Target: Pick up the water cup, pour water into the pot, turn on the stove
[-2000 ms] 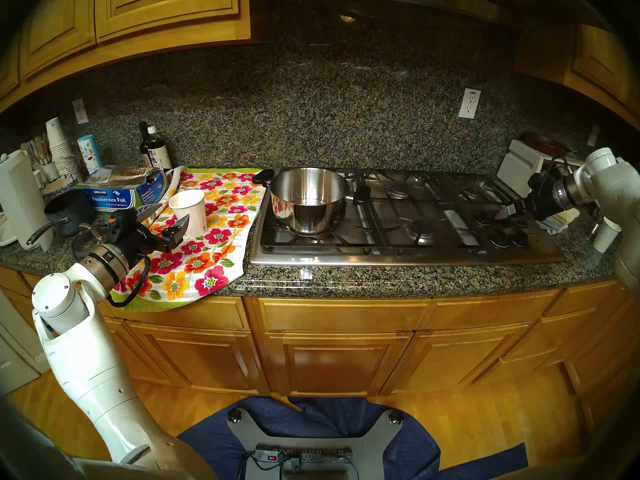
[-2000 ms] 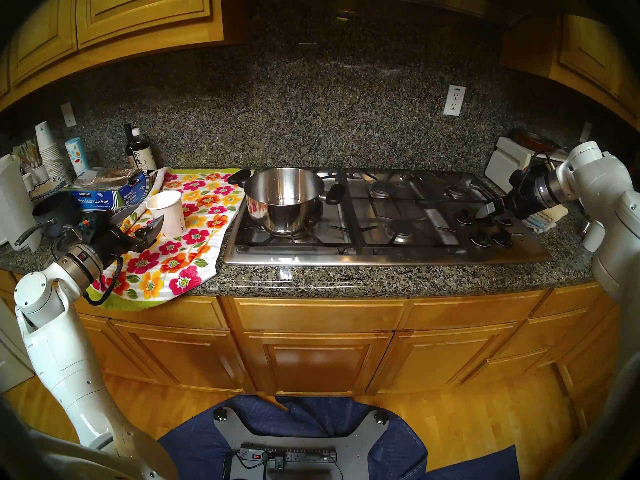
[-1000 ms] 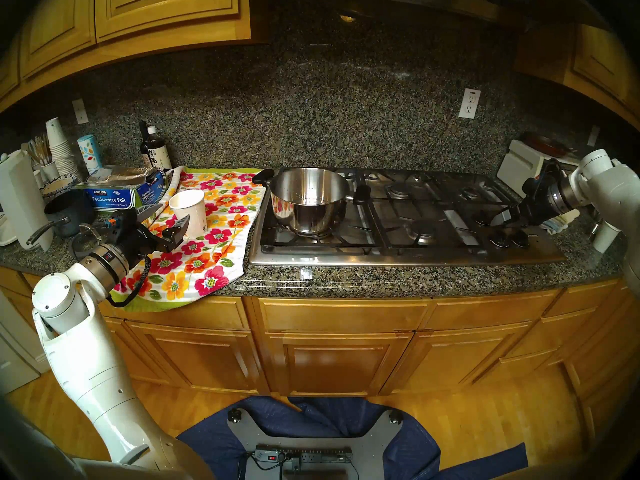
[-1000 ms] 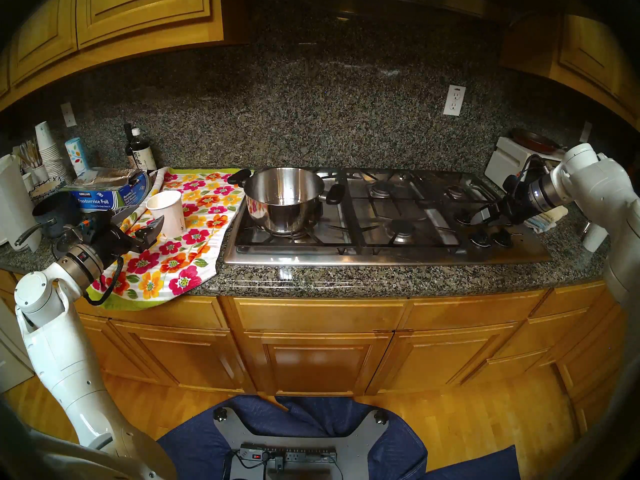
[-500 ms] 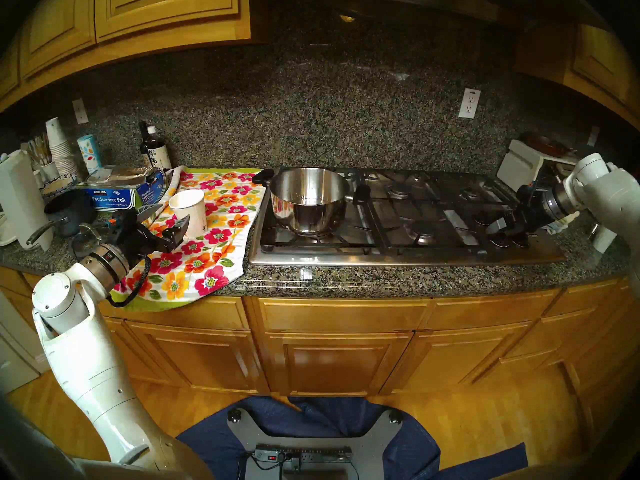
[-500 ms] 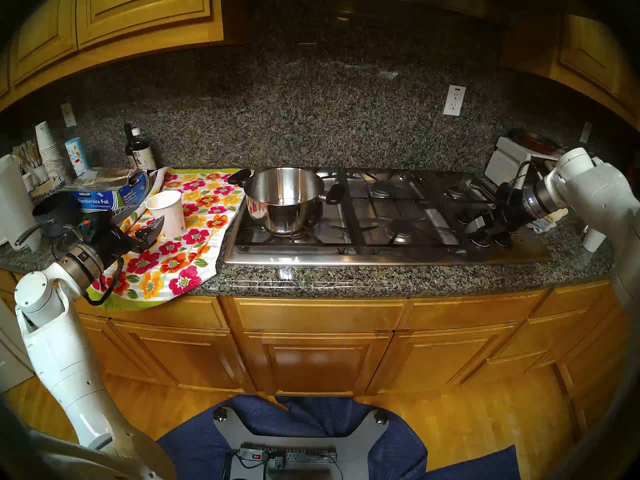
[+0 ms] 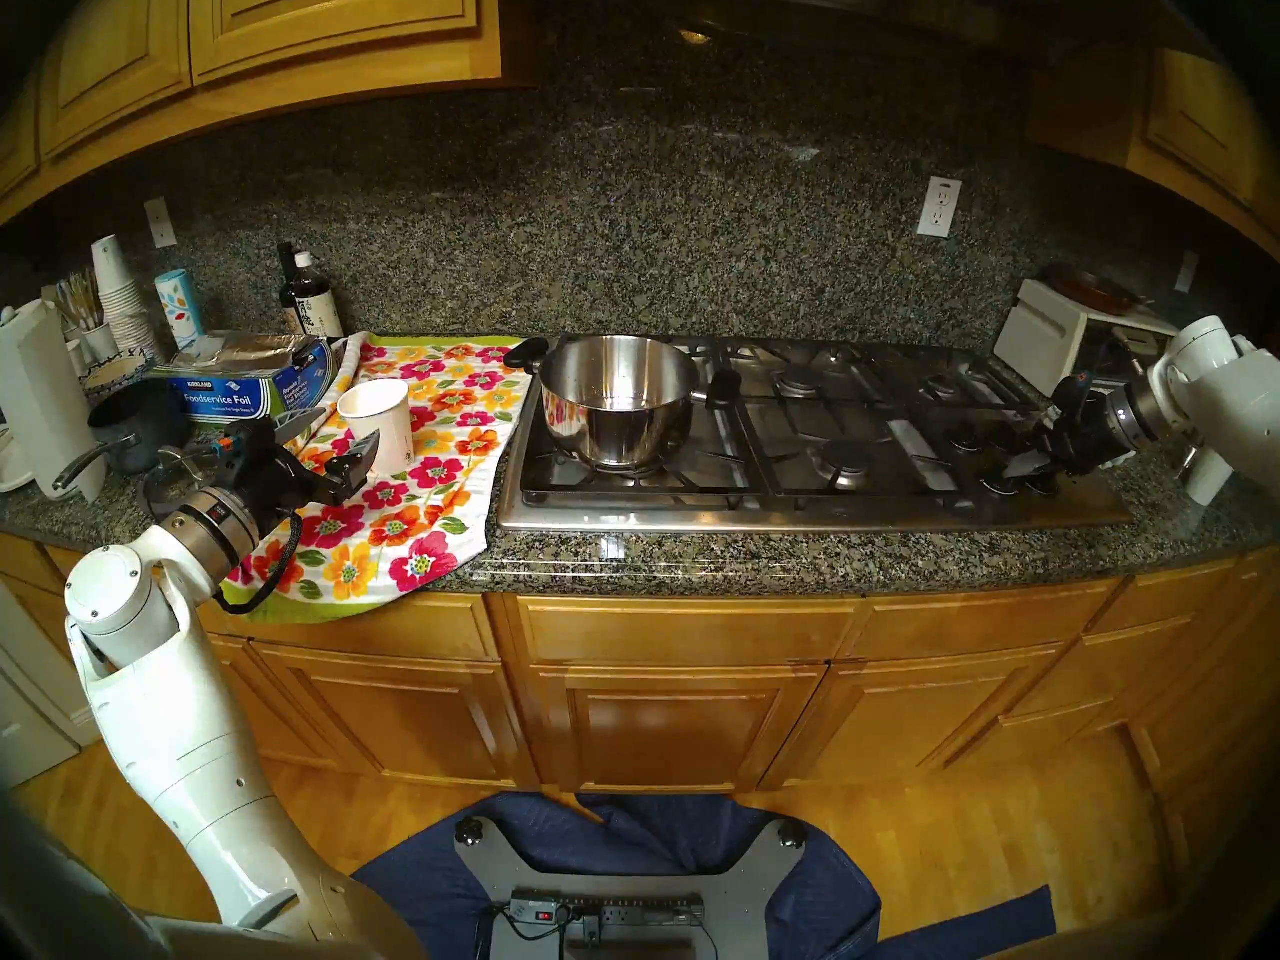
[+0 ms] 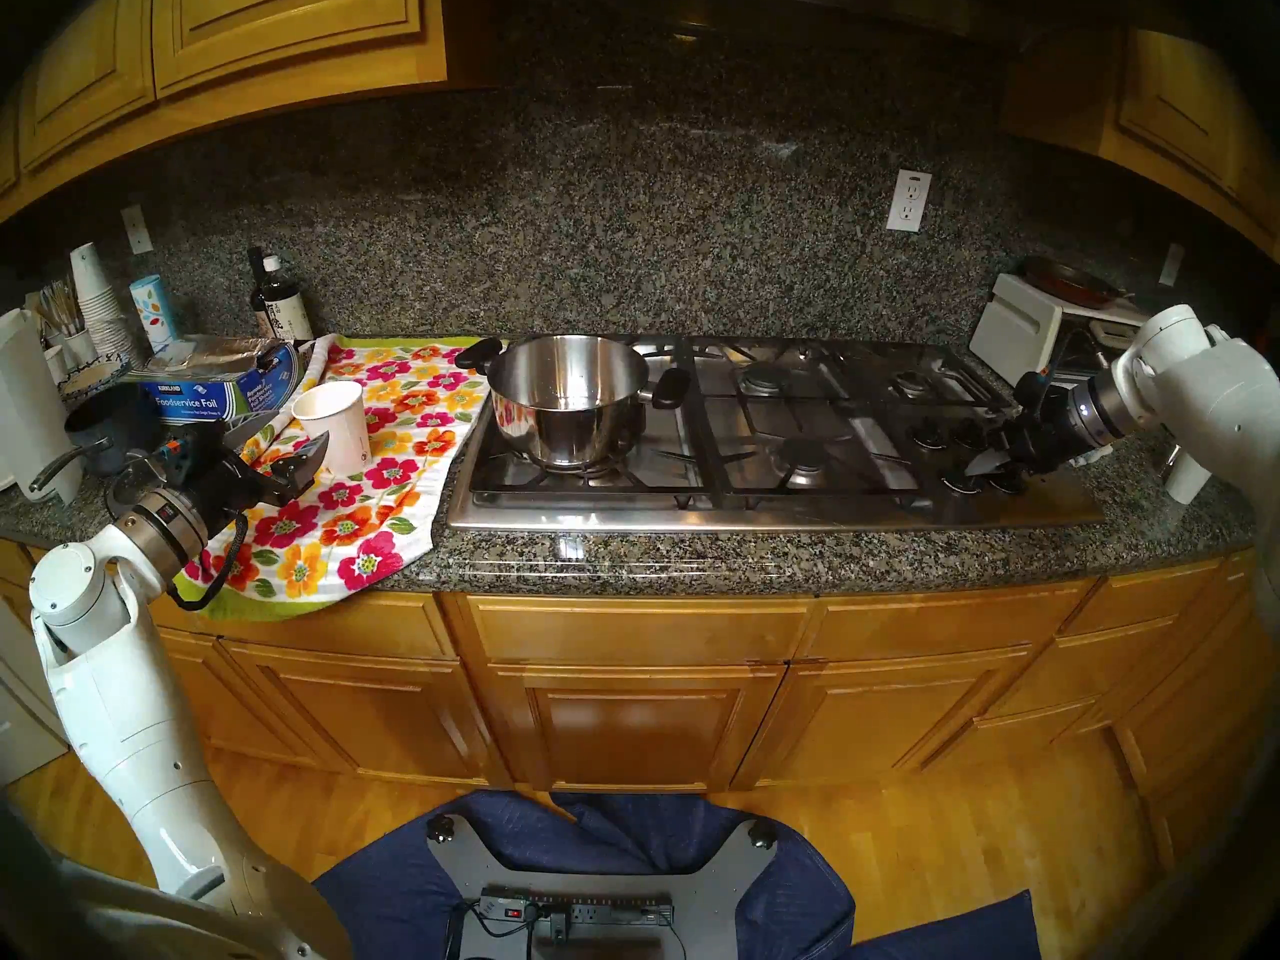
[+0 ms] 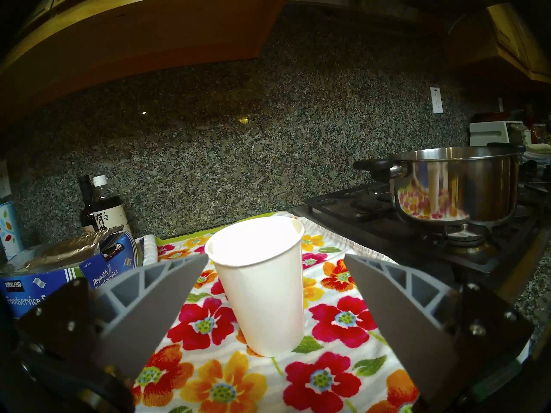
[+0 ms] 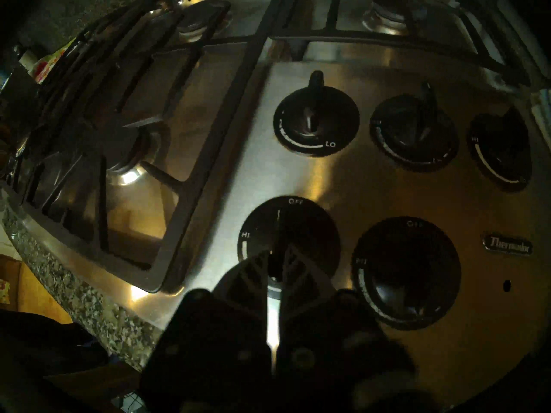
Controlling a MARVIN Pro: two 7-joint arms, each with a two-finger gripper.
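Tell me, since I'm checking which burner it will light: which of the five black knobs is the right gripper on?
The front-left knob of the cluster: the right gripper is closing its fingers around that knob's handle, while the other four stand clear.

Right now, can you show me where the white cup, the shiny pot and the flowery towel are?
water cup [image 9: 262, 287], left wrist view, front of its side wall.
pot [image 7: 620, 422], head left view, outer steel wall.
flowery towel [image 7: 415, 515], head left view, bare patch near the counter edge.

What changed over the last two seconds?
The right pincer dropped from above the rear knobs toward the front edge of the stove and began closing on the front-left knob. Left pincer, water cup and pot stayed put.
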